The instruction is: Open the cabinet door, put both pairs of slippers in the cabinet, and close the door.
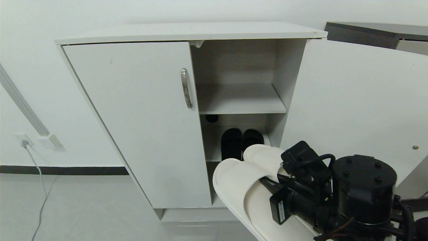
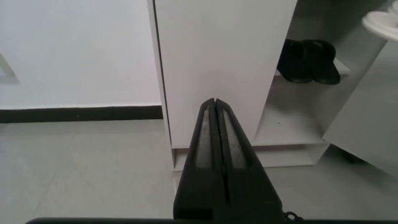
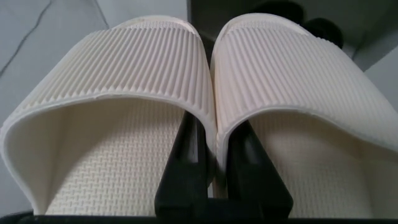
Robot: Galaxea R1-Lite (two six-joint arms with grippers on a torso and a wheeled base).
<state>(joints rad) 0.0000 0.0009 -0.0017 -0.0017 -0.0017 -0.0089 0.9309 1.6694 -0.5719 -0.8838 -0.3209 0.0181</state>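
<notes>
Cream ribbed slippers (image 3: 155, 68), side by side

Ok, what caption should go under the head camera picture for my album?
Right end effector holds white slippers in front of the open cabinet, with black slippers already inside.

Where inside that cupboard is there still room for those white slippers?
The upper shelf, between the closed door and the right wall, is bare; so is the bottom board. The middle shelf is crowded by black slippers.
</notes>
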